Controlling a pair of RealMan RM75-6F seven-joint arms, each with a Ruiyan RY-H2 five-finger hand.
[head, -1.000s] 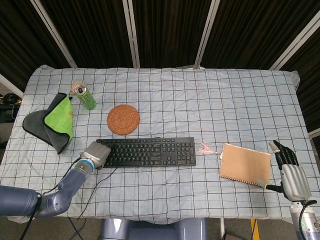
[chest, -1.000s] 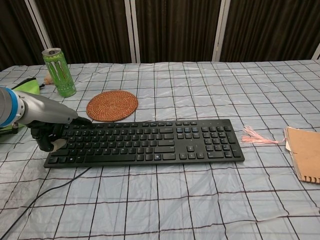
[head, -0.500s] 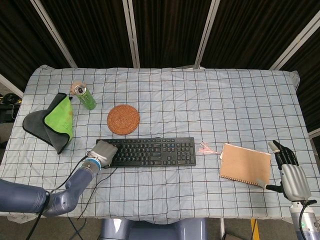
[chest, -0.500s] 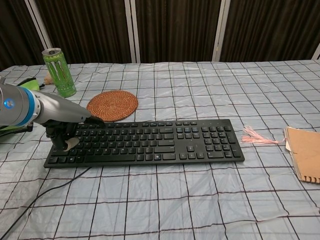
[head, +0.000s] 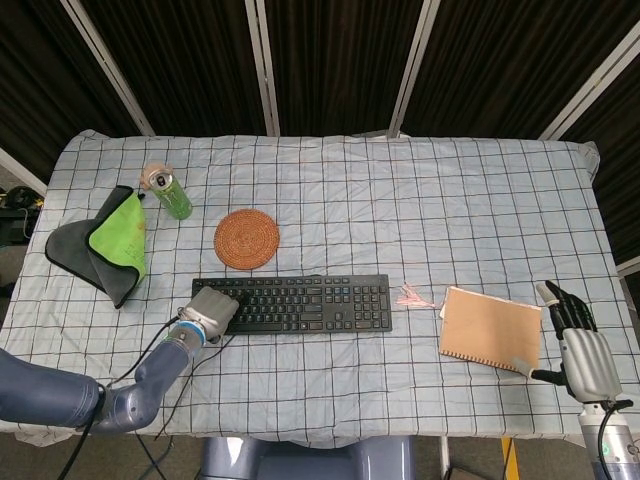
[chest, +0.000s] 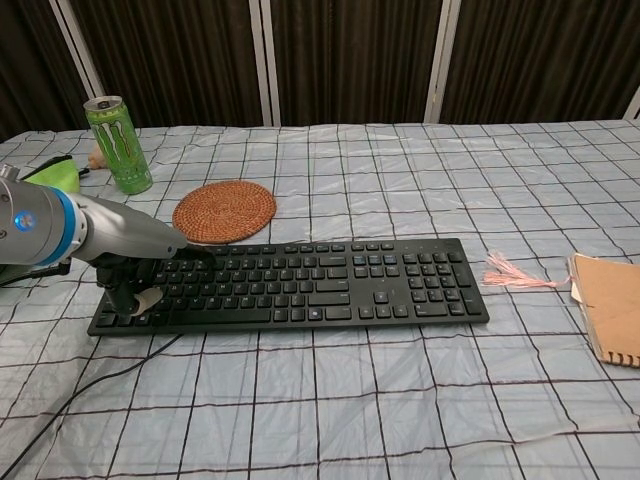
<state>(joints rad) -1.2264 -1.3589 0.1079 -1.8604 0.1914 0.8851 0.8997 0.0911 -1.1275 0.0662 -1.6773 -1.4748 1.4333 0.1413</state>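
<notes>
My left hand (head: 212, 309) (chest: 133, 281) sits over the left end of the black keyboard (head: 300, 303) (chest: 310, 285). Its fingers are curled down and touch the outer keys, holding nothing. The keyboard lies flat near the table's front middle. My right hand (head: 578, 342) shows only in the head view, at the front right corner. Its fingers are stretched out and apart, just right of a brown notebook (head: 490, 328) (chest: 610, 300) and not touching it.
A round woven coaster (head: 246, 238) (chest: 224, 210) lies behind the keyboard. A green can (head: 170, 193) (chest: 118, 143) and a grey-green cloth (head: 100, 245) (chest: 50, 172) are at the far left. A pink tassel (head: 412, 297) (chest: 510, 273) lies between keyboard and notebook. The keyboard cable (chest: 90, 385) trails toward the front edge.
My left hand has moved right, staying over the keyboard's left end. The right hand, keyboard and other things have stayed put.
</notes>
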